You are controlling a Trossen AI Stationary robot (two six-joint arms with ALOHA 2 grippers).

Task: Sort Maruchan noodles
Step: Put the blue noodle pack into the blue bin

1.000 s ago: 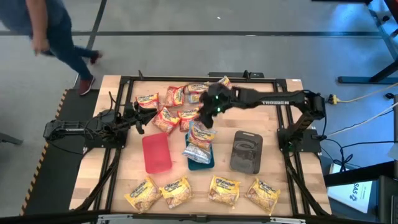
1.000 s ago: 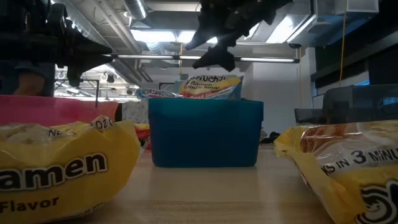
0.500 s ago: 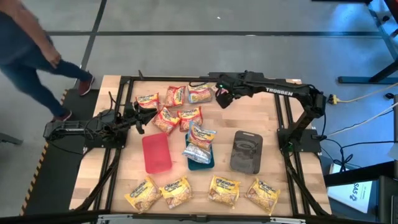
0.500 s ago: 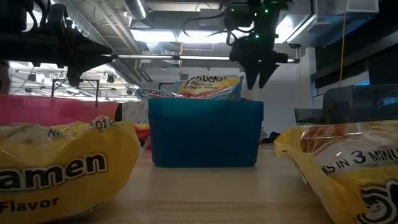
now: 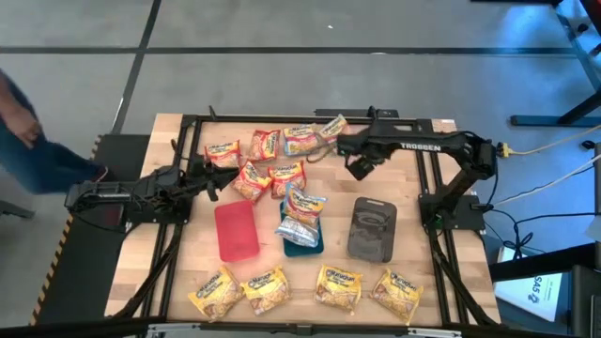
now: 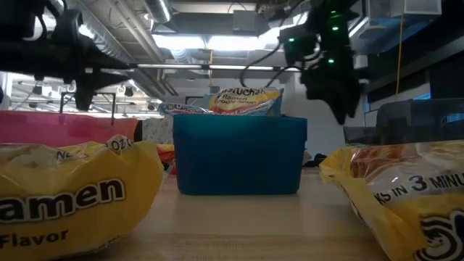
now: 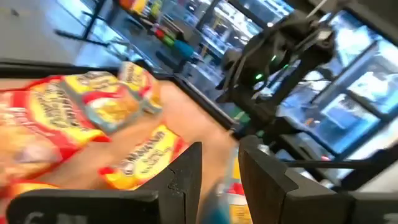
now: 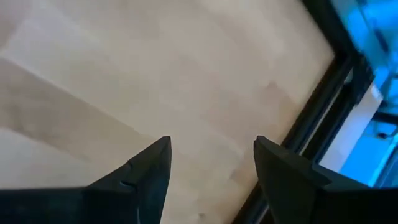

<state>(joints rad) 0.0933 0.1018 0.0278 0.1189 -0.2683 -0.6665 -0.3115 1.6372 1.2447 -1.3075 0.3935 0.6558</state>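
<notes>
Red Maruchan packets (image 5: 266, 160) lie in a loose cluster at the far middle of the table, and one more (image 5: 331, 127) lies by the far frame. Two blue-edged packets (image 5: 300, 216) rest in the teal tray (image 5: 305, 246) and show above its wall (image 6: 246, 100) in the low view. Several yellow packets (image 5: 300, 289) lie in a row along the near edge. My right gripper (image 5: 358, 169) hangs open over bare wood (image 8: 211, 146), right of the red cluster. My left gripper (image 5: 214, 183) waits at the cluster's left side, level, open and empty (image 7: 217, 168).
A red tray (image 5: 237, 230) and a dark grey tray (image 5: 373, 228) lie either side of the teal one. A black frame (image 5: 282, 119) borders the work area. Bare wood lies between the right gripper and the grey tray. A person (image 5: 28, 141) is on the floor at far left.
My right gripper has gone from above the red cluster and teal tray toward the table's right edge, swinging by the far side, and has tipped from near level to pointing down. It stays open and empty. The person has walked off to the left.
</notes>
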